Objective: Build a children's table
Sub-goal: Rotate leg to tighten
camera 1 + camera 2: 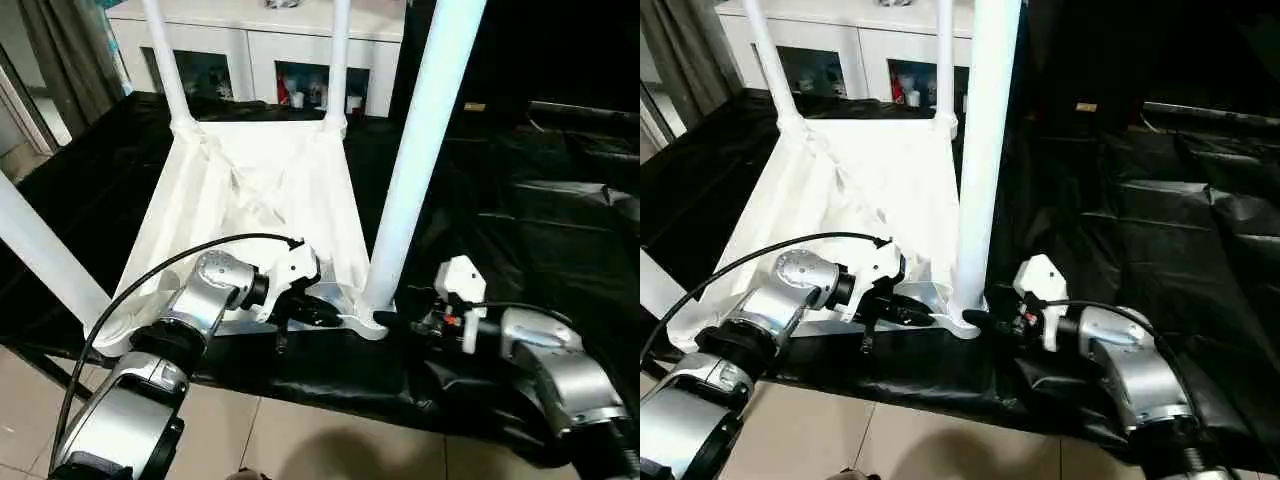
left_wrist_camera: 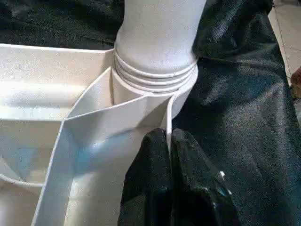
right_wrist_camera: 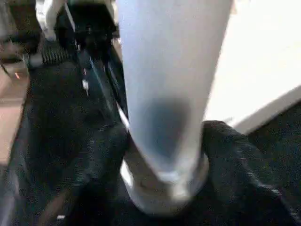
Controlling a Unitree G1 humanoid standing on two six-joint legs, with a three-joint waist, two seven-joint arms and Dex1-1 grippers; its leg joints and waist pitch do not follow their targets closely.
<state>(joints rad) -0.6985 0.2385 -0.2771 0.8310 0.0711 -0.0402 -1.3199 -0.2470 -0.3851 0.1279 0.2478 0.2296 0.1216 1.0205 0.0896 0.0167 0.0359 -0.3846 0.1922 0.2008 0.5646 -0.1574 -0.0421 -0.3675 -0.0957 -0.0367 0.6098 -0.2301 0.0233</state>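
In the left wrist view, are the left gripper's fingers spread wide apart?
No, the left gripper is pinched shut on a thin rib of the table top.

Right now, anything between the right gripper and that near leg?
Nothing visible. The right gripper already straddles the near leg at its base, a finger on each side, just above the corner socket. The left gripper is shut on the tabletop rim beside that socket, not in between.

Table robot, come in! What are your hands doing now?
Left gripper pinching the tabletop rim. Right gripper straddling the near leg at its socket. All four legs standing. Nothing in the way.
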